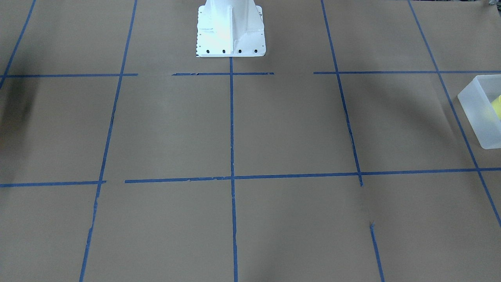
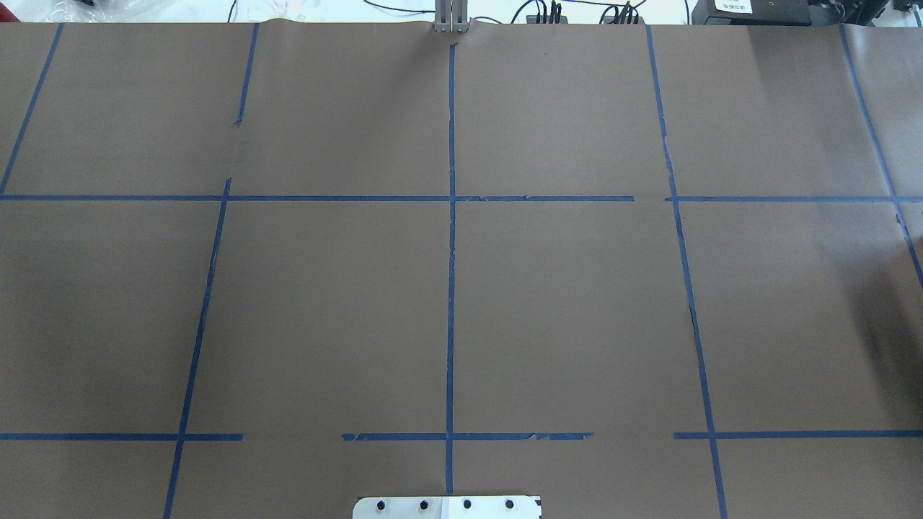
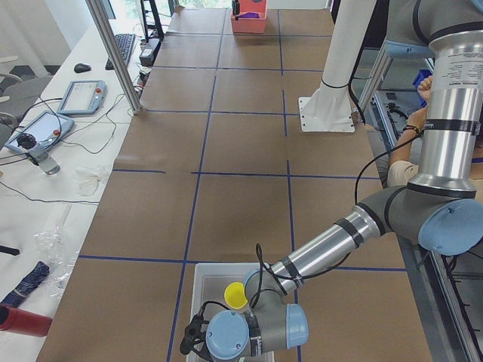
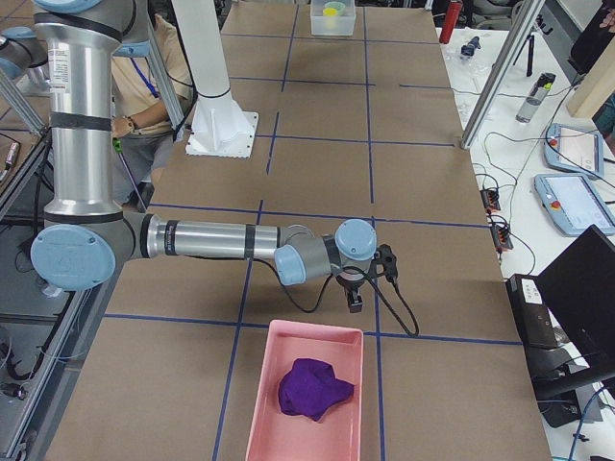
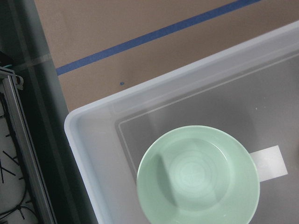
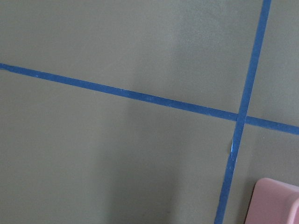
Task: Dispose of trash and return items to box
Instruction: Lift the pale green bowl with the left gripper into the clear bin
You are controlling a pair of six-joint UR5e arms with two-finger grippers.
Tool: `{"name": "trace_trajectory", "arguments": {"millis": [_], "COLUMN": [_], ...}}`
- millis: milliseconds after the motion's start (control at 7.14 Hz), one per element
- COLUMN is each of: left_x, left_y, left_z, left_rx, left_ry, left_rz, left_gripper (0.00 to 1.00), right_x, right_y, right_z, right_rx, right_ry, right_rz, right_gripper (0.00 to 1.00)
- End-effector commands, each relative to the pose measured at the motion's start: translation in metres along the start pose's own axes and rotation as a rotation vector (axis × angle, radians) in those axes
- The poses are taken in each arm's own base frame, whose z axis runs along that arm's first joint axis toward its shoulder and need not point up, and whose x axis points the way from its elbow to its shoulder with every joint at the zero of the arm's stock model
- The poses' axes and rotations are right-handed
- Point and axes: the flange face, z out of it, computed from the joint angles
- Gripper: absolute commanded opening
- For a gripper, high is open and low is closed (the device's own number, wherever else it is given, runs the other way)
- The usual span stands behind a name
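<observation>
The frosted-white box (image 3: 198,280) stands at the table's left end; it also shows in the front view (image 1: 479,113). A yellow cup (image 3: 236,294) sits in it. The left wrist view looks down on a mint-green bowl (image 5: 198,175) resting upright on the floor of the box (image 5: 93,154). My left gripper (image 3: 195,337) hangs over the box; I cannot tell if it is open or shut. My right gripper (image 4: 355,302) hovers above bare table just beyond a pink tray; I cannot tell its state either. No fingers show in either wrist view.
The pink tray (image 4: 307,394) at the table's right end holds a crumpled purple thing (image 4: 315,387); its corner shows in the right wrist view (image 6: 276,200). The white robot base (image 1: 231,31) stands mid-table. Blue tape lines cross the brown table cover.
</observation>
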Motion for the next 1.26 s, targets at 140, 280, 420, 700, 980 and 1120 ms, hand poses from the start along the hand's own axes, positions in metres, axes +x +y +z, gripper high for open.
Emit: {"name": "trace_trajectory", "arguments": {"millis": [140,280,420,700,980,1120], "left_x": [0.016,0.037,0.062,0.126,0.228,0.253], "left_y": [-0.018,-0.021,-0.038,-0.088,-0.103,-0.102], "left_z": [-0.028,-0.052,-0.085,-0.137,-0.156,-0.158], "left_rx": [0.050,0.099,0.140,0.185,0.167,0.160], "left_ry": [-0.033,-0.051,-0.033,0.077,0.115,0.127], "left_rz": [-0.028,-0.102,-0.215,-0.276,-0.333,-0.325], "left_gripper": [1.00,1.00,1.00,1.00,1.00,1.00], "right_x": [-0.006,-0.022,-0.039,-0.049,-0.045,-0.047], "right_y": [-0.002,-0.008,-0.010,-0.007,0.000,0.000], "right_z": [-0.005,-0.018,-0.032,-0.040,-0.038,-0.040], "right_rx": [0.010,0.038,0.065,0.077,0.071,0.074], "right_ry": [-0.001,-0.005,-0.010,-0.014,-0.012,-0.013], "right_rz": [-0.008,-0.007,0.011,0.005,0.013,0.009], "right_gripper": [1.00,1.00,1.00,1.00,1.00,1.00]}}
